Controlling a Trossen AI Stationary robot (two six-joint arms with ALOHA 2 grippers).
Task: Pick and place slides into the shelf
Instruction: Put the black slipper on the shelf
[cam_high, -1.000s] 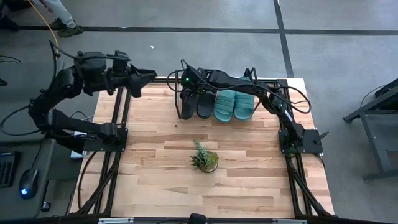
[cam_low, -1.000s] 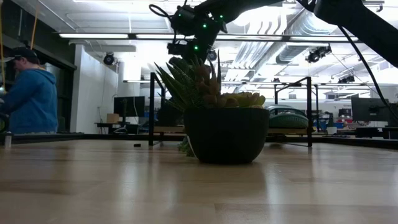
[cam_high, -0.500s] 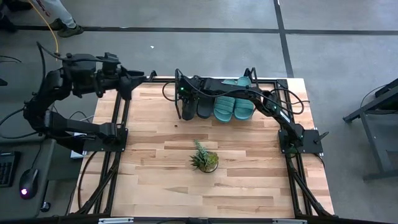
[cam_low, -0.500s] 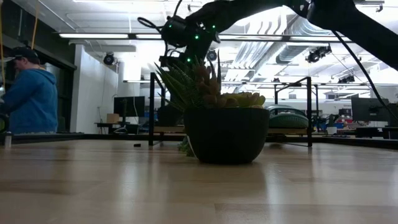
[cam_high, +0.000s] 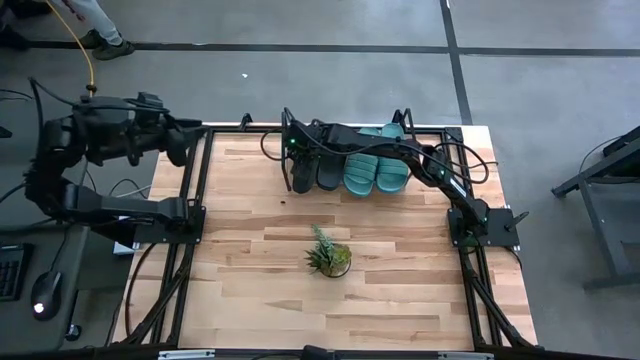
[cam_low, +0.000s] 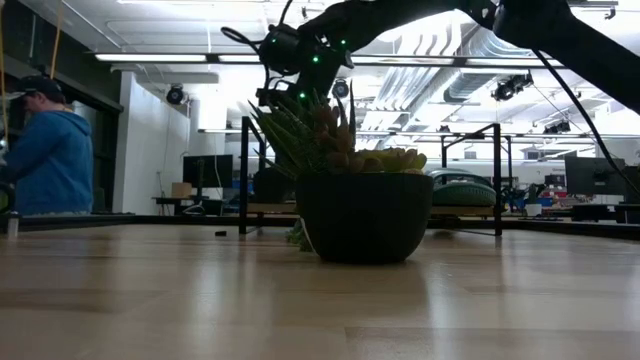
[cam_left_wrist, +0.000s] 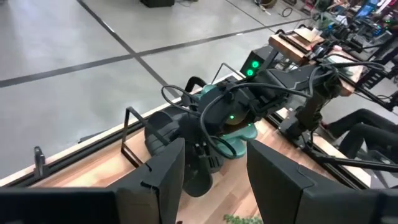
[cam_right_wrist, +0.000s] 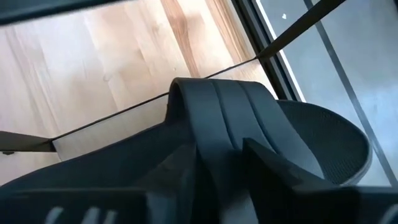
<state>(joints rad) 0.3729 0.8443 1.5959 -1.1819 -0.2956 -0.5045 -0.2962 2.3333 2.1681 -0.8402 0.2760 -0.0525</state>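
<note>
The shelf (cam_high: 404, 122) stands at the table's far edge. A black slide (cam_high: 329, 172) and two teal-green slides (cam_high: 361, 172) (cam_high: 392, 171) lie side by side on it, soles on the board. My right gripper (cam_high: 298, 160) is at the shelf's left end, closing on the other black slide (cam_right_wrist: 292, 143). My left gripper (cam_left_wrist: 214, 148) is open and empty, drawn back beyond the table's far left corner (cam_high: 188, 143). My right gripper is closing its two fingers about the black slide's wide strap (cam_right_wrist: 227, 118), coming from above and lying across the strap. The slide is at the shelf's left end, beside the other black slide. Whether its sole rests on the board I cannot tell.
A small spiky potted plant (cam_high: 328, 257) stands mid-table, in front of the shelf in the low view (cam_low: 355, 200). A person in a blue hoodie (cam_low: 45, 150) stands beyond the table's left side. Bare wood lies in front of the plant.
My right gripper has gone down a little over the black slide, at the shelf's left end, then kept still. My left arm has drawn back toward the table's left edge, away from the shelf.
</note>
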